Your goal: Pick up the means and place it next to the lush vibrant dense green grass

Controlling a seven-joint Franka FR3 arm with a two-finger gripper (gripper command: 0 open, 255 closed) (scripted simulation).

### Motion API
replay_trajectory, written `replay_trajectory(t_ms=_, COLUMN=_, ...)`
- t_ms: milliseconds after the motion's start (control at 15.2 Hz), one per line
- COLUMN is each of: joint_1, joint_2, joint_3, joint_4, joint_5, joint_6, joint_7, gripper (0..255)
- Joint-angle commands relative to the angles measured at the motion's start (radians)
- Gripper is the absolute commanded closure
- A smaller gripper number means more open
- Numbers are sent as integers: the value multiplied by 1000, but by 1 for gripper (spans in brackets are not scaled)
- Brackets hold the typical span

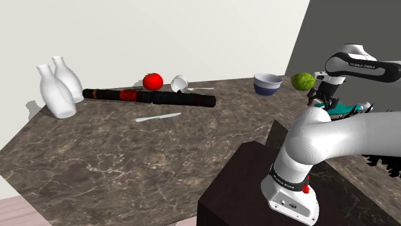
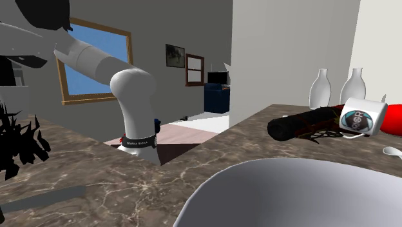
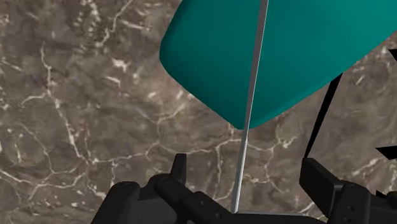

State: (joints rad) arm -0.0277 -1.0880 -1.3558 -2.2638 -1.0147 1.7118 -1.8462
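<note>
Shoulder view: the gripper [image 1: 323, 97] hangs low over the desk [image 1: 128, 154] at the right edge of the frame, past the green fruit [image 1: 302, 80] and the bowl [image 1: 268, 83]. A teal piece [image 1: 344, 106] lies right under it. I take that for the means, though I can't name it for sure. A black spiky plant [image 1: 380, 162], presumably the grass drawn black, pokes out around the teal piece and lower right behind the arm [image 1: 334, 141].

Second exterior view: the spikes [image 2: 19, 142] sit at the left edge on the desk [image 2: 96, 174], with the arm [image 2: 135, 103] rising just right of them. The bowl [image 2: 290, 193] fills the foreground, and a mug [image 2: 361, 118] lies on its side at right.

Wrist view: the gripper [image 3: 246, 162] has its 2 fingers [image 3: 179, 168] well apart, clasping nothing. A thin grey strip [image 3: 251, 127] runs up between them and across the teal piece [image 3: 286, 51]. It touches neither finger as far as I can see. Black spikes [image 3: 321, 127] cut in beside the right-hand finger.

My read: the teal piece already sits just beside the plant. If a grasp is due:
- Keep the strip centred between the fingers.
- Descend straight and close across the thin side.
- Watch the right finger against the spikes.
- Lift only a little, since the drop spot is adjacent.
</note>
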Motion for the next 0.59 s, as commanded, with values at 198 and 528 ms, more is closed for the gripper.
replay_trajectory(t_ms=198, joint_1=-5, joint_2=18, joint_3=75, joint_4=54, joint_5=61, joint_6=-68, joint_7=-19, gripper=0)
replay_trajectory(t_ms=528, joint_1=-5, joint_2=23, joint_3=92, joint_4=70, joint_5=76, joint_6=-85, joint_7=-24, gripper=0)
